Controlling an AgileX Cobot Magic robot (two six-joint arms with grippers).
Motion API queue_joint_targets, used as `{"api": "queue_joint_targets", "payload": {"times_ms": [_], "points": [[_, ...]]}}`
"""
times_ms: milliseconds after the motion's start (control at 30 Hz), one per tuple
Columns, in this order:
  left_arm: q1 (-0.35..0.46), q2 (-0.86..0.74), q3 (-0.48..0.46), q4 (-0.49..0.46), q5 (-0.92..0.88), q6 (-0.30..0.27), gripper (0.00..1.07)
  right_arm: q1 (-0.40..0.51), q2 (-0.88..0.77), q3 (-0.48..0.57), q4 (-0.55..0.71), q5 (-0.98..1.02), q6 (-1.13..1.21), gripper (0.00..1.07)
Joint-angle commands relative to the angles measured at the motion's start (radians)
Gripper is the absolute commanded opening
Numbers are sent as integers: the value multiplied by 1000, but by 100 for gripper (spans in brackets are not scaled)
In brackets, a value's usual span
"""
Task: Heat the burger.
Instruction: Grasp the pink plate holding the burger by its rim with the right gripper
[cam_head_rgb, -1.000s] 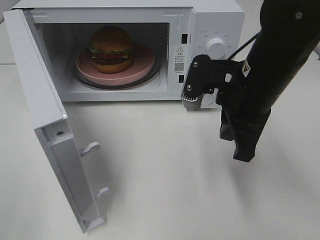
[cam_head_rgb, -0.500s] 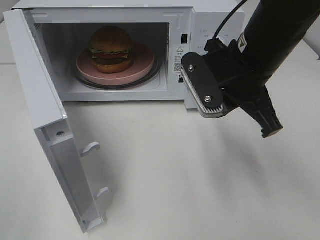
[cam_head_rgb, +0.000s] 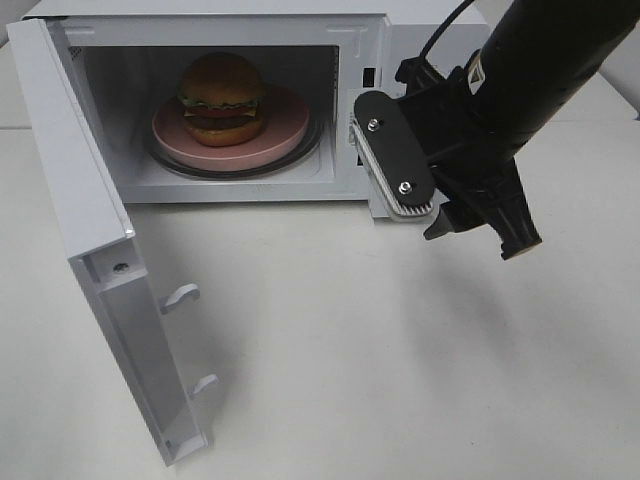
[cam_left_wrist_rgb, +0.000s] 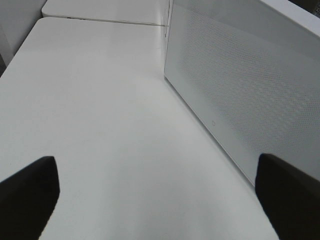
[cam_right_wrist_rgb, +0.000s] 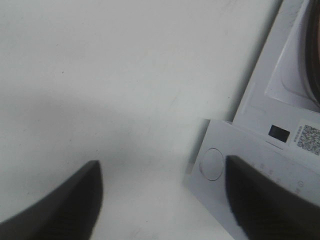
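— Burger location?
— Inside the microwave, upright on the pink plate, toward the plate's left part. The plate rests on the glass turntable.
— Door?
— The door stands swung wide open to the left, with two latch hooks showing on its inner face.
— Right gripper?
— The right gripper hangs just in front of the control panel, clear of the desk. Its jaws are parted and hold nothing. From the wrist view, bare desk and the round dial show in the gap between its fingers.
— And the other one?
— The left gripper is outside the high view. Its own camera shows both fingertips far apart, empty, over the desk and beside a white panel with a fine dotted pattern.
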Motion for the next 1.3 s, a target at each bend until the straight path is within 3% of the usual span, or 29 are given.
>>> {"api": "queue_joint_targets", "payload": {"times_ms": [33, 500, 1300], "points": [[4, -16, 3, -5, -5, 2, 100, 15, -7, -8, -3, -52, 86, 98], [4, -16, 3, -5, -5, 2, 100, 82, 66, -34, -58, -165, 110, 92], [4, -16, 3, -3, -5, 2, 100, 105, 361, -343, -74, -221, 174, 87]]}}
